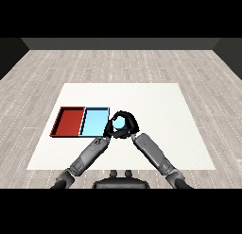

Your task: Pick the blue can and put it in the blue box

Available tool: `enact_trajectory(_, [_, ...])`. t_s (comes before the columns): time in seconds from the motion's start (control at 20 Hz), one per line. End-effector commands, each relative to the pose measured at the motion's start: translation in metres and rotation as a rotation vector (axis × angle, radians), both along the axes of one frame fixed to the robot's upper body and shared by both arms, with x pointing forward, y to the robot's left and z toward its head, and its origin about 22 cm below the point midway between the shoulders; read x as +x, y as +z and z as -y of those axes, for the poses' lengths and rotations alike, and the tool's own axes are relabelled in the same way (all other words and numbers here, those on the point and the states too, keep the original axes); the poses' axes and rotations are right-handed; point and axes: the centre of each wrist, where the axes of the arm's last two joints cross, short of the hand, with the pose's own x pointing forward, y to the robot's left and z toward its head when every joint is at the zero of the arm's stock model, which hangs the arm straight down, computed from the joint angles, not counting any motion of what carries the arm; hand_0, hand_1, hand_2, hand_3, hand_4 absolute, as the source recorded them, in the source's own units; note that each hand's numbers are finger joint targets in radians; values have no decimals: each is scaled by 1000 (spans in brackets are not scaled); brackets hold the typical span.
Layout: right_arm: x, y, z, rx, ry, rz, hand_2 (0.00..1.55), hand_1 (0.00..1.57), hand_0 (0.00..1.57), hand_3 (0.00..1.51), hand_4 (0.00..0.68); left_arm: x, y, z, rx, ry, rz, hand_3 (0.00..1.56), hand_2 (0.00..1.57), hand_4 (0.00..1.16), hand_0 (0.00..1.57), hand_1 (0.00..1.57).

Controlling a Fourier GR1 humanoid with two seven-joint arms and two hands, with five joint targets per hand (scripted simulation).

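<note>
The light blue can (120,123) stands upright on the white table (156,101), just right of the light blue tray (94,122). My right hand (133,125) comes in from the lower right and curls round the can, its dark fingers arching over the can's top and far side. My left hand (109,129) sits close against the can's left side with relaxed fingers, between the can and the blue tray's right rim. The can's lower part is hidden by the hands. The red tray (69,121) lies to the left of the blue tray, touching it.
Both trays hold nothing and lie at the table's left half. My two grey forearms converge from the lower corners toward the table's middle front. White tabletop stretches to the right and behind the hands.
</note>
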Motion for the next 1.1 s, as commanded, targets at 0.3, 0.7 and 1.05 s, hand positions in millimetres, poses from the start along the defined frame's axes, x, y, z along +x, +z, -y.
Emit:
enact_trajectory(0.3, [-10, -6, 14, 82, 13, -44, 1375, 1338, 1338, 1317, 471, 12, -2, 4, -129, 84, 68, 1475, 1569, 676, 1571, 1571])
enact_trajectory(0.7, [-6, 0, 2, 29, -6, -71, 0, 0, 0, 0, 0, -2, 11, 24, -149, 131, 137, 1468, 1552, 1044, 1571, 1571])
enact_trajectory(1.05, [7, 3, 13, 47, -113, -39, 0, 0, 0, 0, 0, -1, -16, 0, -101, 128, 204, 1470, 1571, 1144, 1571, 1571])
